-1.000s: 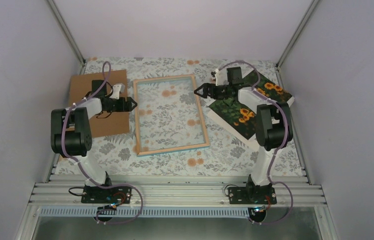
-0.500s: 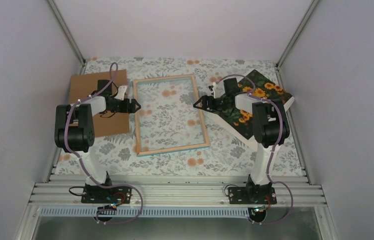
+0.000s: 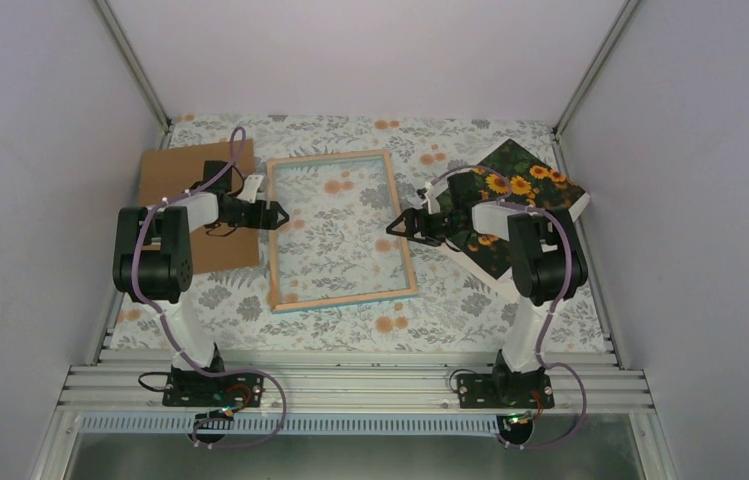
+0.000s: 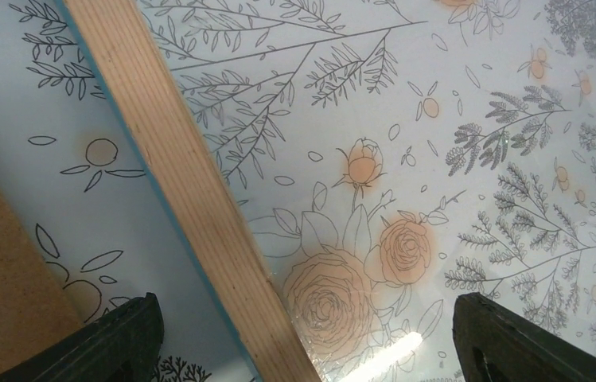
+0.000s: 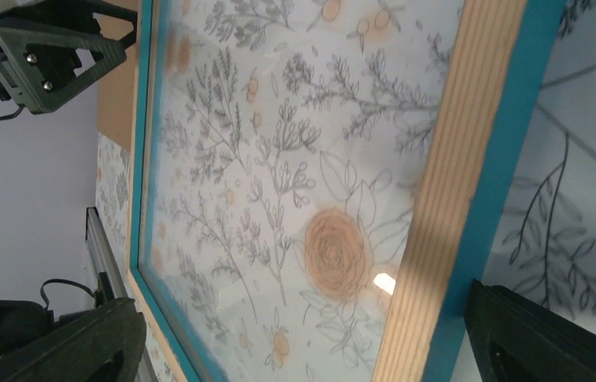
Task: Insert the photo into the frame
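Nothing is framed yet. The frame (image 3: 345, 299) lies empty, wood back up, in the middle of the bench (image 3: 450, 322). The photo (image 3: 535, 185) lies face up to its right, apart from both pincers. Both gape wide, holding nothing: the left pincer (image 3: 280, 216) is over the frame's left rail and the right pincer (image 3: 394, 224) over its right rail, perhaps touching.

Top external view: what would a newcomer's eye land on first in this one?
The frame lies empty, wood back up, at the table's centre, with the floral cloth showing through it. The open left gripper and open right gripper are poised at its opposite long rails. The photo of orange flowers lies off to the right, and a brown backing board lies at the left.
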You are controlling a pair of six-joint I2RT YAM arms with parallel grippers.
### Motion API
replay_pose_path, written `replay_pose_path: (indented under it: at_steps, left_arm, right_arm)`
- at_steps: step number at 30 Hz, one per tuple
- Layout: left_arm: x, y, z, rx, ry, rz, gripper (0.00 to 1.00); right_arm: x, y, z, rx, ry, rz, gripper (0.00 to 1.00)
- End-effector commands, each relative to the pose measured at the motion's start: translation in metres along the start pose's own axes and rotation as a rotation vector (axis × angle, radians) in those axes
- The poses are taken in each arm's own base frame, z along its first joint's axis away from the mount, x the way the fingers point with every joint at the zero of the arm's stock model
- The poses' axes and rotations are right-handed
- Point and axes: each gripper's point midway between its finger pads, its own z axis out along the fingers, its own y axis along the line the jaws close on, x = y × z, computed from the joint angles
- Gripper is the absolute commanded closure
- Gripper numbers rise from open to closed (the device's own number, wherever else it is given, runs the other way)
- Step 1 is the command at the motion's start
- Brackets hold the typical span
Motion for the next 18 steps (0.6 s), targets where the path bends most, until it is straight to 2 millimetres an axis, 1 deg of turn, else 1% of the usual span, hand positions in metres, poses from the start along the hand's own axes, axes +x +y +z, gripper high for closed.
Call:
replay_pose_path:
  at_steps: [1,6,12,18]
  left_arm:
    - [0.01,-0.003,0.003,0.024,0.029,0.001,0.09]
    - [0.015,-0.013,0.005,0.053,0.04,0.022,0.1]
    - [0.023,-0.03,0.014,0.087,0.068,0.059,0.1]
    - [0.029,-0.042,0.019,0.1,0.089,0.09,0.11]
  right_arm:
    - [0.017,0.012,-0.001,-0.013,0.021,-0.032,0.0]
    - [0.026,0.019,-0.007,-0.007,0.02,-0.055,0.0]
    - [0.038,0.023,-0.011,-0.012,0.034,-0.073,0.0]
    - [0.059,0.025,-0.013,-0.029,0.065,-0.062,0.0]
